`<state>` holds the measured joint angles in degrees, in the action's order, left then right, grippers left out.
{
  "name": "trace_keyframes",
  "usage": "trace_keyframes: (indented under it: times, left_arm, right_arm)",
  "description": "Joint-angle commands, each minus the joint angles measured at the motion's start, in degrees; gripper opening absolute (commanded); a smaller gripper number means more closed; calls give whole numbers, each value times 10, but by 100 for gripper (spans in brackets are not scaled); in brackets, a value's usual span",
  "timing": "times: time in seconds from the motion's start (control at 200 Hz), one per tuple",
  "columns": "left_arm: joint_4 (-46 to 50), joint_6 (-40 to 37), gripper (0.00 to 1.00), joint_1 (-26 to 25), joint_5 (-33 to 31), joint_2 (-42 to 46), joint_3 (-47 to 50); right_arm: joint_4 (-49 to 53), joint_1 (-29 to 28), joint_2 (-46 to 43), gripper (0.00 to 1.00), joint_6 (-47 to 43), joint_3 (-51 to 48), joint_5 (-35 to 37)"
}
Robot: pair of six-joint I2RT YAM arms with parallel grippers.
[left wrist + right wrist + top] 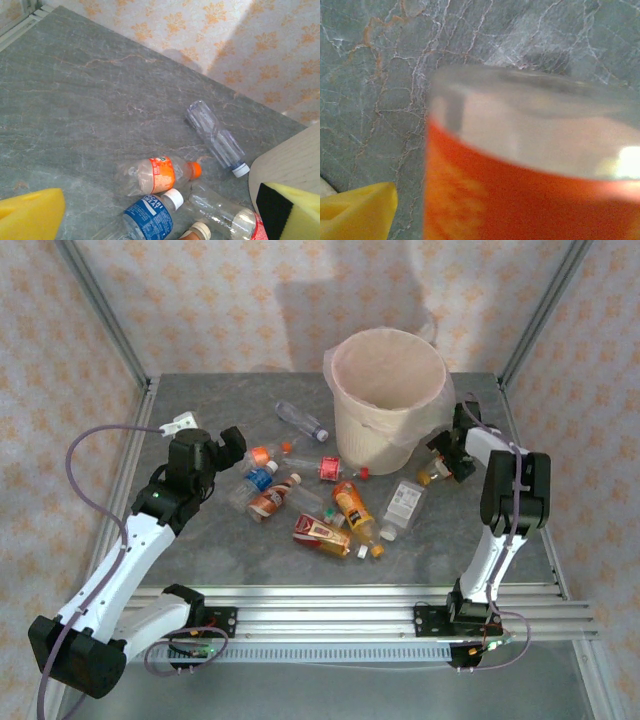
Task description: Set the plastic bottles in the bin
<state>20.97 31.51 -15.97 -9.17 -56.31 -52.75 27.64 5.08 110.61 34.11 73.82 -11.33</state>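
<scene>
The plastic bottles [350,505] are nearly all lying on the grey table [200,550], in a messy bunch between the two pincers. I count about nine there.

One orange-label bottle [530,165] is right up close to the right pincer [443,466], in between its fingers. One yellow pad [357,210] sits just beside it. I cannot tell if the pincer is pinching this bottle or is only around it.

The bin [370,440] stands just to the left of this pincer and a bit farther off. The part of its inside that shows holds just the pink bag [390,390].

The left pincer [230,445] is spread wide with nothing in it. An orange-cap bottle [157,175] and a blue-label bottle [150,217] lie just in front of it. A clear bottle with a white cap [215,137] lies farther out, toward the bin.

So I think the job has hardly begun. It looks like the right pincer is going for a first bottle. All the others are left to pick up and drop in the bin.
</scene>
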Motion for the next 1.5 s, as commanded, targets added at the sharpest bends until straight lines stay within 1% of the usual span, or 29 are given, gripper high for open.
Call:
trace_keyframes:
  times: [0.0,0.135,0.255,0.345,0.53,0.606,0.711,0.861,1.036,1.211,1.336,1.496]
  left_arm:
    - [-8,7,100,7,2,-2,6]
    - [-7,8,100,6,1,-4,5]
    - [-8,8,100,6,1,-4,5]
    - [-8,9,100,6,1,-5,5]
    - [-4,10,100,6,-3,-6,5]
    - [-3,10,100,6,-4,-6,4]
    - [-4,10,100,7,-4,-5,2]
    - [-6,11,100,6,-4,-6,3]
    - [-7,13,100,6,-2,-11,3]
    - [-9,16,100,7,0,-13,3]
    - [-12,18,100,7,0,-15,6]
    - [-13,20,100,6,4,-20,5]
  right_arm:
    - [25,4,28,87,-21,24,36]
    - [41,4,41,83,-24,32,47]
    - [45,5,44,77,-27,29,43]
    - [50,4,44,71,-31,27,43]
    - [62,4,24,51,-40,18,61]
    - [69,4,5,48,-41,13,75]
    - [81,5,-33,41,-46,3,99]
    - [107,4,-96,38,-55,-5,136]
    - [147,4,-172,31,-62,-6,183]
    - [171,3,-265,24,-65,-10,192]
    - [190,-20,-338,23,-68,-5,206]
    - [215,-74,-420,22,-66,16,240]
